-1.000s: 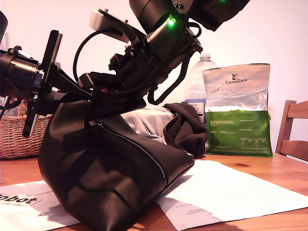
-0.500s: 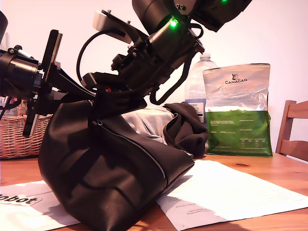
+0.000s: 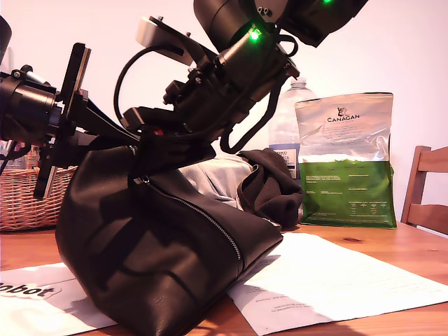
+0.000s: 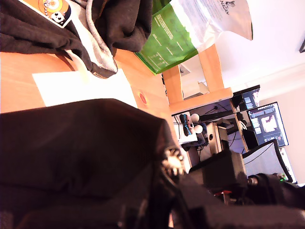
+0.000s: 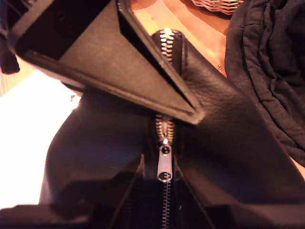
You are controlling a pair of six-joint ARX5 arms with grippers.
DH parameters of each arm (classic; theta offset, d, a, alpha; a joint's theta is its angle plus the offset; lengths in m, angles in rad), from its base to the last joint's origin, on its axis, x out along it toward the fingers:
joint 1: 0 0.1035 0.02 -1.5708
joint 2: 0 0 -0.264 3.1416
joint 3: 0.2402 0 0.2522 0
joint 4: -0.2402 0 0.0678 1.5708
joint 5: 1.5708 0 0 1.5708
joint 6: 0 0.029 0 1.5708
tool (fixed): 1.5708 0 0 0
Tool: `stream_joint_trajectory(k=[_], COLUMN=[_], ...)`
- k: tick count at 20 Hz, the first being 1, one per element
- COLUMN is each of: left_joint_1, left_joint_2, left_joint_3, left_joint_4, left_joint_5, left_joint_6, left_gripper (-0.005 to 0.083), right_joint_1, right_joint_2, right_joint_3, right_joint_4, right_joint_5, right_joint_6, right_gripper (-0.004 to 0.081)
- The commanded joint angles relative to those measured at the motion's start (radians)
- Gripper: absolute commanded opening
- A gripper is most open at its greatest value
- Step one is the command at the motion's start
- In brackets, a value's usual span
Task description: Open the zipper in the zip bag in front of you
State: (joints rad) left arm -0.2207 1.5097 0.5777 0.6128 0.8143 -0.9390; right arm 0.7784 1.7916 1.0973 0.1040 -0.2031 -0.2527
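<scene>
The zip bag [image 3: 140, 245], a dark leather wedge, stands on the table at the exterior view's left. Its silver zipper [image 3: 203, 213] slopes down toward the exterior view's right. My first gripper [image 3: 105, 140] comes in from the exterior view's left and is shut on the bag's raised top end. My second gripper [image 3: 143, 150] reaches down from above, just over the slider. In the second wrist view the pull tab [image 5: 164, 164] lies between my second gripper's dark fingers, with a black wedge-shaped finger crossing the teeth [image 5: 167, 40] beyond it. The first wrist view shows bag leather [image 4: 81, 143] and the zipper's end [image 4: 172, 162].
Behind the bag lie grey and black garments [image 3: 245, 178], with a water bottle [image 3: 285, 126] and a CANAGAN foil pouch [image 3: 346, 161] beyond. A wicker basket [image 3: 21, 199] stands at the exterior view's left, a wooden chair [image 3: 423, 189] at its right. White papers [image 3: 329, 280] lie on the table.
My second arm has crept slightly up and toward the exterior view's right. The slider, the bag and my first gripper have hardly moved.
</scene>
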Motion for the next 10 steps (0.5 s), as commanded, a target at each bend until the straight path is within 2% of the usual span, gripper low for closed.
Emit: stream_joint_trajectory(k=[1,10], left_joint_1=[-0.004,-0.003], left_joint_2=[-0.002,-0.002], left_joint_3=[-0.002,-0.002], left_joint_4=[0.016,0.016], left_joint_5=[0.027,0.034], left_joint_6=[0.005,0.031], left_gripper=[-0.0024,-0.0024], right_joint_1=[-0.035,-0.048], right_joint_2=[0.027,0.027], right_joint_3=[0.005,0.005], right_joint_4=[-0.001,0.003], right_joint_5=[0.019,0.004], right_joint_6=[-0.006,-0.006], right_gripper=[0.0176,0.0177])
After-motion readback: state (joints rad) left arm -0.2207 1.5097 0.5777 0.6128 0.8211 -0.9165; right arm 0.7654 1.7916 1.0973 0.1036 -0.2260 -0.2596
